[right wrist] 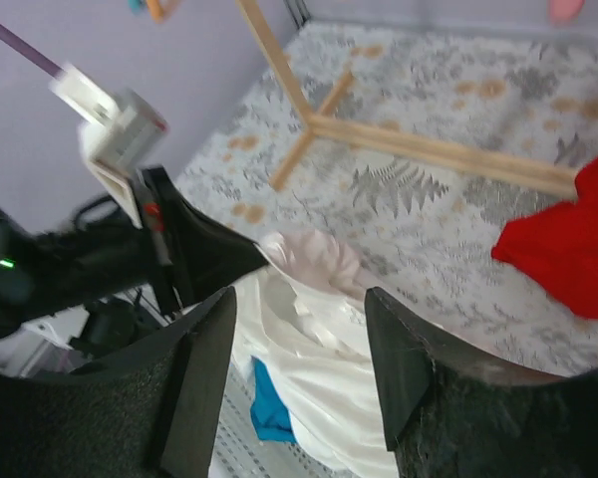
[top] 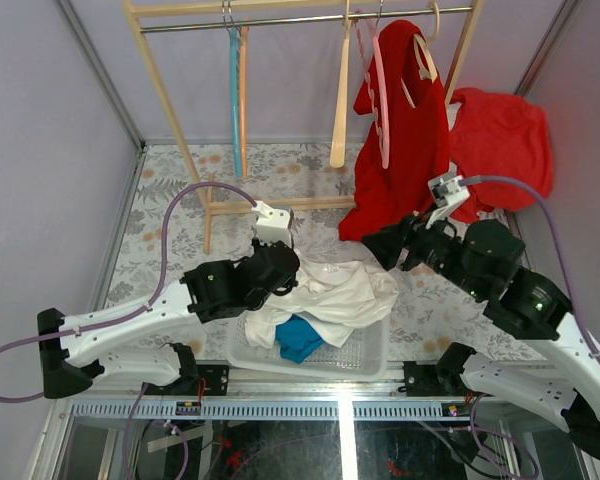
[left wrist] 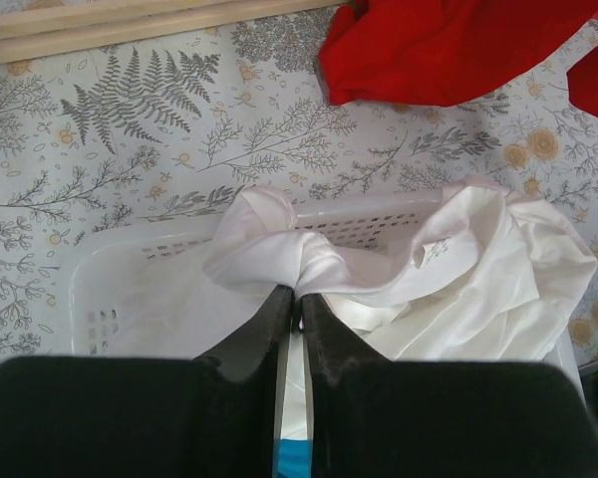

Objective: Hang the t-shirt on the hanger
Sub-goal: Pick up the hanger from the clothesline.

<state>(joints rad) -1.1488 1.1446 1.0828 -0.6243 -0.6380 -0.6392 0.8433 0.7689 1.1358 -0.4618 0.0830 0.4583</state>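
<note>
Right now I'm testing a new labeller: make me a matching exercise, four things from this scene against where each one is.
1 white cotton t-shirt
2 small blue cloth
3 thin pale pink plastic hanger
4 light blue hanger

a left on the metal rail
b inside the white plastic basket
c pinched by the left gripper
d against the hanging red garment

Pairs: 1-c, 2-b, 3-d, 4-a

Soft matt cloth t-shirt (left wrist: 458,269), perforated plastic basket (left wrist: 130,289)
</note>
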